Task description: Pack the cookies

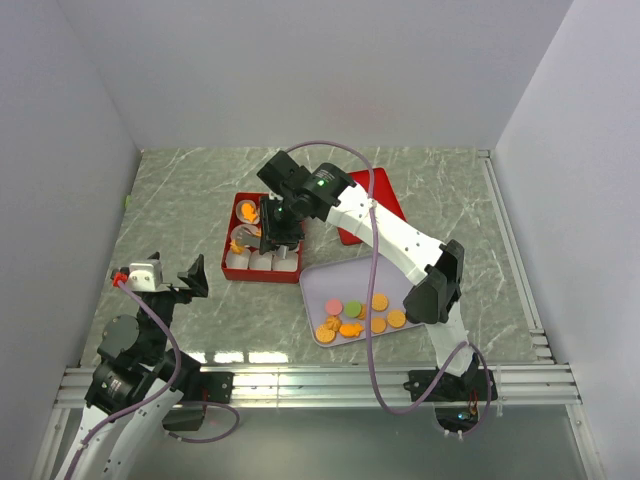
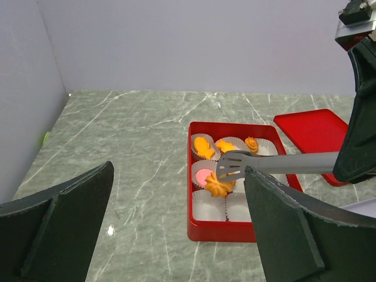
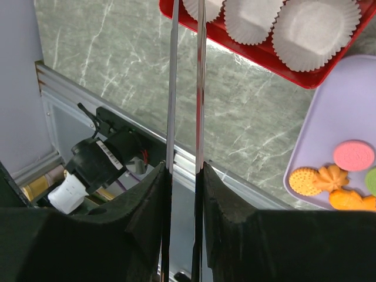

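Observation:
My right gripper (image 1: 283, 222) is shut on a pair of metal tongs (image 2: 235, 166), whose two arms (image 3: 172, 88) run between my pads. The tong tips sit over the red box (image 2: 226, 232) at a flower-shaped orange cookie (image 2: 219, 187), which lies by a pink cookie (image 2: 204, 175). I cannot tell whether the tips pinch it. Three orange cookies (image 2: 225, 145) fill the box's back row of paper cups. More cookies (image 1: 360, 315) lie on the lilac tray (image 1: 320, 285). My left gripper (image 1: 170, 280) is open and empty, left of the box.
The red lid (image 1: 385, 195) lies flat behind the tray, right of the box. Empty white paper cups (image 2: 208, 205) line the box's near row. The tray's near corner with cookies (image 3: 335, 176) shows in the right wrist view. Grey walls enclose the table.

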### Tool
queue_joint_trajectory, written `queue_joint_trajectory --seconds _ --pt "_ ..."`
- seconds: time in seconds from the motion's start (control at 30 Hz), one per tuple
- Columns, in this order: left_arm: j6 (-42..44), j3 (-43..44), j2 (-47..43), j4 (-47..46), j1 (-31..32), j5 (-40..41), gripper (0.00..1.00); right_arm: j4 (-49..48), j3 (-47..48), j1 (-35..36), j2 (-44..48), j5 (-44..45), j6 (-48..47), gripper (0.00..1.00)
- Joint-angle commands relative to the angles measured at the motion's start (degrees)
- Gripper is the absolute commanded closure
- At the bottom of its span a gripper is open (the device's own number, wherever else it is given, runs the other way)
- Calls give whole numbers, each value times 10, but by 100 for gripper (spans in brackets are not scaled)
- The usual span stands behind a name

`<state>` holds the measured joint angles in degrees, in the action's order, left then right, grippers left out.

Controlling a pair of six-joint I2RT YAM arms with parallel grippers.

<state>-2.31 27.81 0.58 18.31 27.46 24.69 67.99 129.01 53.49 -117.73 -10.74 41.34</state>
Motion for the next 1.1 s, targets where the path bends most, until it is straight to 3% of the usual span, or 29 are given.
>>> queue_joint_trajectory --seconds 0.0,0.83,1.07 --pt "11 -3 -19 -14 0 -9 1 -47 -1 5 7 -16 6 66" --pt "9 -1 -14 -15 0 -3 1 -57 -11 5 -56 -7 -7 66" --pt "9 -1 -13 -16 0 -1 1 -49 -9 4 -54 -2 -12 57"
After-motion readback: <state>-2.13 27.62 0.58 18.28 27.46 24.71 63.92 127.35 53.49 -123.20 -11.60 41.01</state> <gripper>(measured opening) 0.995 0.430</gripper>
